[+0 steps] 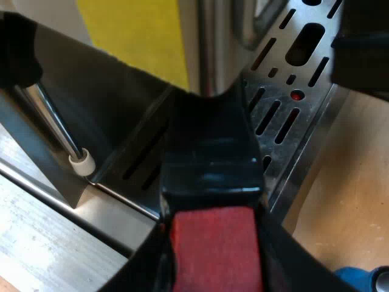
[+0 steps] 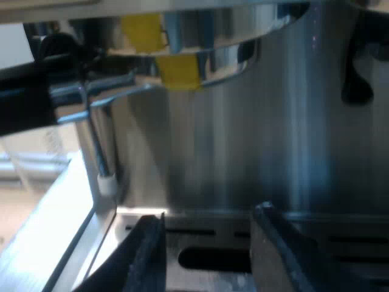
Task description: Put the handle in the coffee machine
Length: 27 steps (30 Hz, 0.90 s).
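The holder's dark handle (image 1: 209,158) with its red end (image 1: 216,249) runs from my left gripper (image 1: 216,264) up to the espresso machine's front (image 1: 213,48), above the slotted drip tray (image 1: 304,121). My left gripper is shut on the handle at the red end, a black finger on each side. The metal head of the holder is up under the machine's group head. My right gripper (image 2: 208,218) hangs open just over the drip tray (image 2: 340,243), facing the machine's steel front (image 2: 273,121), with nothing between its fingers.
A steam wand with a white tip (image 1: 81,161) (image 2: 106,182) hangs beside the drip tray. Yellow tape (image 1: 134,30) sits on the machine's front. A blue tamper (image 1: 364,280) lies on the wooden table (image 1: 352,182) near the tray's edge.
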{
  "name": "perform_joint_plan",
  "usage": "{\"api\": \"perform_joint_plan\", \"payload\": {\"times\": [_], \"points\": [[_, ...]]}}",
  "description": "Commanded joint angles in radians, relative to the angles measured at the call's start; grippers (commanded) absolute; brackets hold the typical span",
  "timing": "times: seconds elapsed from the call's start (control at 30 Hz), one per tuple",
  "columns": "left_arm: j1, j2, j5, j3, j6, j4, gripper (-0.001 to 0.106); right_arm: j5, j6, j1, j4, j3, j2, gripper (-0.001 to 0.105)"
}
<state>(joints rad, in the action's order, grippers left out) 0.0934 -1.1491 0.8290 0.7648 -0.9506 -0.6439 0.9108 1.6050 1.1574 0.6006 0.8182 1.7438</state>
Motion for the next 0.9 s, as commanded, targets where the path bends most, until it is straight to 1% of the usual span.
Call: {"api": "perform_joint_plan", "payload": {"times": [0.03,0.13,0.2,0.33,0.4,0.63,0.67,0.7,0.8,0.9], "points": [[0.000,0.021,0.129,0.023,0.008,0.019,0.000,-0.002,0.023,-0.016,0.091,0.004,0.038,0.036],[0.000,0.021,0.129,0.023,0.008,0.019,0.000,-0.003,0.054,-0.033,0.159,0.012,0.084,0.036],[0.000,0.021,0.129,0.023,0.008,0.019,0.000,-0.006,0.102,-0.051,0.221,0.030,0.128,0.036],[0.000,0.021,0.135,0.023,0.008,0.019,0.000,-0.021,0.143,-0.080,0.298,0.066,0.183,0.036],[0.000,0.021,0.135,0.023,0.008,0.019,0.000,-0.036,0.164,-0.098,0.308,0.101,0.213,0.036],[0.000,0.021,0.135,0.023,0.008,0.019,0.000,-0.037,0.211,-0.117,0.308,0.192,0.262,0.036],[0.000,0.021,0.135,0.023,0.008,0.019,0.000,-0.037,0.237,-0.119,0.308,0.204,0.262,0.036],[0.000,0.021,0.135,0.023,0.008,0.019,0.000,-0.037,0.245,-0.119,0.308,0.208,0.262,0.036],[0.000,0.021,0.135,0.023,0.008,0.020,0.000,-0.037,0.331,-0.118,0.347,0.226,0.262,0.036],[0.000,0.021,0.135,0.023,0.008,0.020,0.000,-0.029,0.361,-0.118,0.391,0.226,0.262,0.036]]}}
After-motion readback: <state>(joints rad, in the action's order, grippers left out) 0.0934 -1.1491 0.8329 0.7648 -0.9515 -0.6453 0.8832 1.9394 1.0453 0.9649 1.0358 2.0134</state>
